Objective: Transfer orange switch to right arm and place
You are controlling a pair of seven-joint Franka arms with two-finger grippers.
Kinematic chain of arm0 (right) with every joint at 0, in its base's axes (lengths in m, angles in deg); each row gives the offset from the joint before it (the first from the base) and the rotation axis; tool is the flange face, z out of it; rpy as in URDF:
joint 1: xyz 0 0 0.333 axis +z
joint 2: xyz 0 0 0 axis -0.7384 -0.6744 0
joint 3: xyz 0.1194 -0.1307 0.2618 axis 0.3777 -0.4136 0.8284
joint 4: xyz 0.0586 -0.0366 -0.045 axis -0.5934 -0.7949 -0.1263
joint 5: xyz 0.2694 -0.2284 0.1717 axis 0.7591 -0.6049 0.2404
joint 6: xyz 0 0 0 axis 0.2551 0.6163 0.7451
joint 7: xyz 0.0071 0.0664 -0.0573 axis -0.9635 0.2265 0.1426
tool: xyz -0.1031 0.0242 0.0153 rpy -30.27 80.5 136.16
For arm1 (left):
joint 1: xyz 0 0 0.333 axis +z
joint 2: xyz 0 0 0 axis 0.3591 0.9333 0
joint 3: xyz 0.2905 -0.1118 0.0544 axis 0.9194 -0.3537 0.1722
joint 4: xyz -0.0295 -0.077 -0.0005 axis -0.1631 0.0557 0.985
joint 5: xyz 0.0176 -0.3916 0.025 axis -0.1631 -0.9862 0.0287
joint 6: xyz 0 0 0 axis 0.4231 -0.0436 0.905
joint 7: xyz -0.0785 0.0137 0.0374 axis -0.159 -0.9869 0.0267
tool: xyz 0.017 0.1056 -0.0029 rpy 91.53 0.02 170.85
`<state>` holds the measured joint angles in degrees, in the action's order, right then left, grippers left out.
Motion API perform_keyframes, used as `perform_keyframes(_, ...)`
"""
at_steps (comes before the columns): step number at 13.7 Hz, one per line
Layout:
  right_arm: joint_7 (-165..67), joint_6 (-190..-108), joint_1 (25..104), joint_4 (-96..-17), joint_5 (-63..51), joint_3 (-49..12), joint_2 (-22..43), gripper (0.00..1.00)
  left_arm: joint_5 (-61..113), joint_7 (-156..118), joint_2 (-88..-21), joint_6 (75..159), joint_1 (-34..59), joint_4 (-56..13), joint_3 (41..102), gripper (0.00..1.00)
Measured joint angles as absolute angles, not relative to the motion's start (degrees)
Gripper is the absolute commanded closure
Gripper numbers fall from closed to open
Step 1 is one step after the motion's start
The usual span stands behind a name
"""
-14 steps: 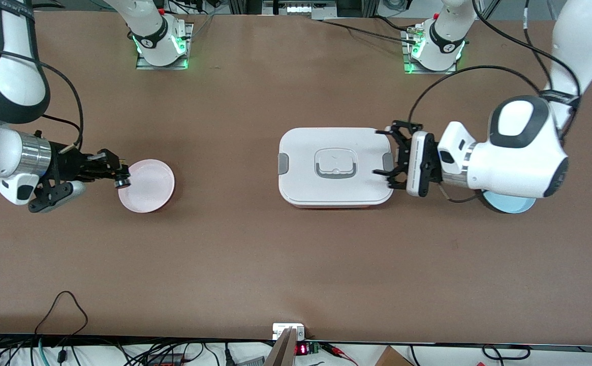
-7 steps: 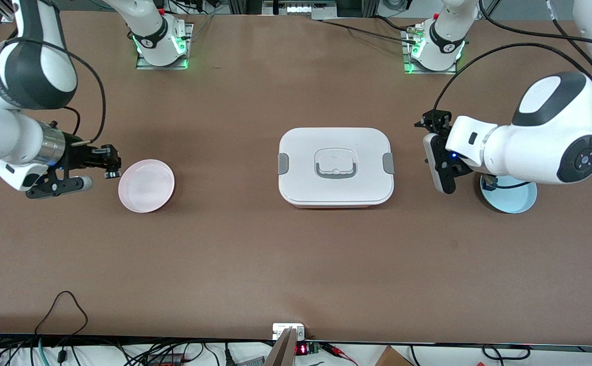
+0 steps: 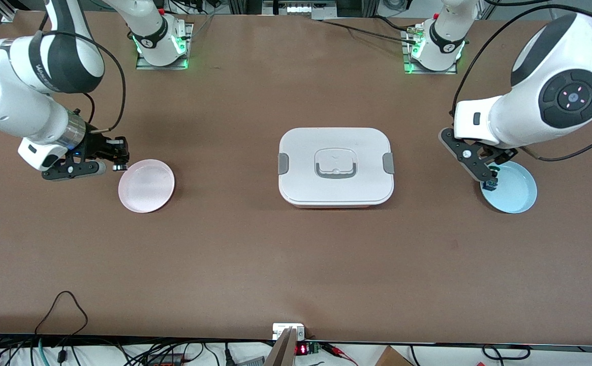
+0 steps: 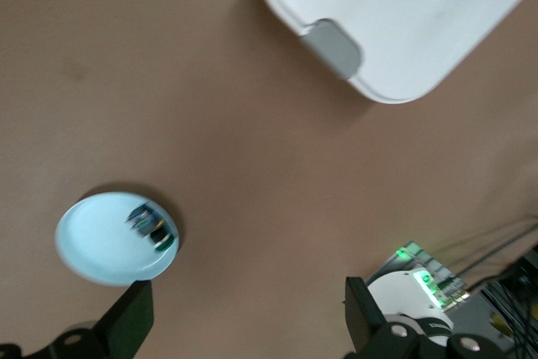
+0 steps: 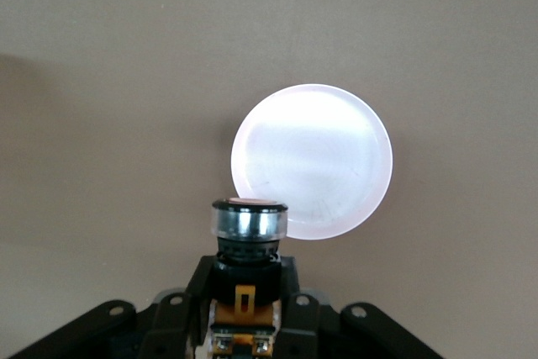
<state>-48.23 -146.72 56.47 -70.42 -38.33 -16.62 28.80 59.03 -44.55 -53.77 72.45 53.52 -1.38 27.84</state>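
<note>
- A brown table (image 3: 255,254) carries everything; a white lidded box (image 3: 335,166) with grey side latches and a grey handle sits at its middle and serves as the landmark here.
- The left arm (image 3: 544,109), white with an all-white wrist, hangs toward its own end of the table from the box. It appears to be out of the action now, its share of the handover seemingly done.
- The right arm (image 3: 31,101), with a silver wrist band, reaches in at the end of the table away from the left arm, well apart from the box.
- A pale blue plate (image 3: 517,195) lies on the left arm's side of the box; a small blue-and-green part (image 4: 151,226) rests in it.
- A pink plate (image 3: 146,185) lies on the right arm's side of the box, bare, likely the drop-off spot.
- The left gripper (image 3: 489,175) hovers over the blue plate's rim, fingers spread wide and holding nothing.
- The right gripper (image 3: 115,158) sits just beside the pink plate's rim, toward the arm bases from it, jaws pinching the switch's dark body.
- The orange switch (image 5: 248,245) is up in the right gripper, cap end pointing toward the pink plate, not yet over it; a short advance would probably precede release.
</note>
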Motion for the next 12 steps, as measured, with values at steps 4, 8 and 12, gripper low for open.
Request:
perform_keyframes(4,-48.23,-153.41,56.43,-75.50,-38.34,-16.65,28.61,0.98,58.40,-33.90,-61.17,75.01,42.59,0.35,44.76,0.00)
perform_keyframes(8,-48.24,-162.03,56.41,-80.09,-39.54,-16.65,26.40,0.99,49.94,-23.75,-67.82,78.88,33.41,-1.25,60.80,0.00)
perform_keyframes(12,-48.24,-171.41,56.35,-84.03,-39.57,-16.68,22.53,0.98,43.30,-23.36,-71.46,84.41,26.77,-4.98,75.43,0.00)
